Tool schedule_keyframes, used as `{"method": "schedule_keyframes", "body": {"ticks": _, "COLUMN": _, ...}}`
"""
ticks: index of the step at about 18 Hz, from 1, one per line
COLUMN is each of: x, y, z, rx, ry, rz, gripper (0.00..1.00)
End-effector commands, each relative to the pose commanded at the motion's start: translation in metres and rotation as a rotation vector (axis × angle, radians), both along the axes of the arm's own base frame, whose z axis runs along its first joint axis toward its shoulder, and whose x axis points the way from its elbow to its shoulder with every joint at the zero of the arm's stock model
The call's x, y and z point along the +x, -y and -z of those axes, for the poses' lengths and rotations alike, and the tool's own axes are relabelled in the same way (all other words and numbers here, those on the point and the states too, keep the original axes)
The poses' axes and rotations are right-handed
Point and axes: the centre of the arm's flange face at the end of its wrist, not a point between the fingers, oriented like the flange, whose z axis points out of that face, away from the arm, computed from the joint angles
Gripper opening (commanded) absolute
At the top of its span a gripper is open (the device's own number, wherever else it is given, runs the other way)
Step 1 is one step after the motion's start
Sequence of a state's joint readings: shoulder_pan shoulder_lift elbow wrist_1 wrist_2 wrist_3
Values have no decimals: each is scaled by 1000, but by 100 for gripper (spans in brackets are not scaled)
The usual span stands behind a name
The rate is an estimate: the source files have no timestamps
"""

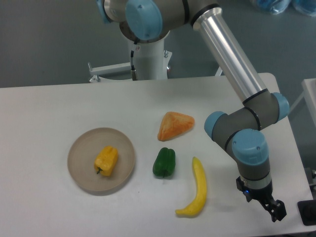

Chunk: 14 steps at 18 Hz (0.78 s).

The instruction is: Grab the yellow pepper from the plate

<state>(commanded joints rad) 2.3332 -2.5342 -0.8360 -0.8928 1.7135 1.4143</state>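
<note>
Hand (274,210) hangs low at the bench's (49,108) near right corner, wrist pointing down, its grip open and empty. Arm (237,64) slants down from the base. Plate (81,148) carries the yellow pepper (106,160), well apart from the hand.

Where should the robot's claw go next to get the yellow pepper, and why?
Probably it should swing across the table toward the plate. The gripper hangs near the table's front right corner, holding nothing, while the yellow pepper lies on the plate far to the other side, past the banana and green pepper.
</note>
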Motion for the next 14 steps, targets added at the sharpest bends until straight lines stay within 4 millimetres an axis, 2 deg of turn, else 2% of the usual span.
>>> {"method": "schedule_keyframes", "body": {"ticks": 7, "x": 3, "y": 1, "z": -4, "rx": 3, "ry": 2, "rz": -5, "gripper": 100}}
{"method": "schedule_keyframes", "body": {"ticks": 11, "x": 9, "y": 4, "z": -13, "rx": 16, "ry": 5, "rz": -27, "gripper": 100}}
{"method": "schedule_keyframes", "body": {"ticks": 14, "x": 20, "y": 2, "z": -30, "rx": 40, "ry": 4, "rz": -46, "gripper": 100}}
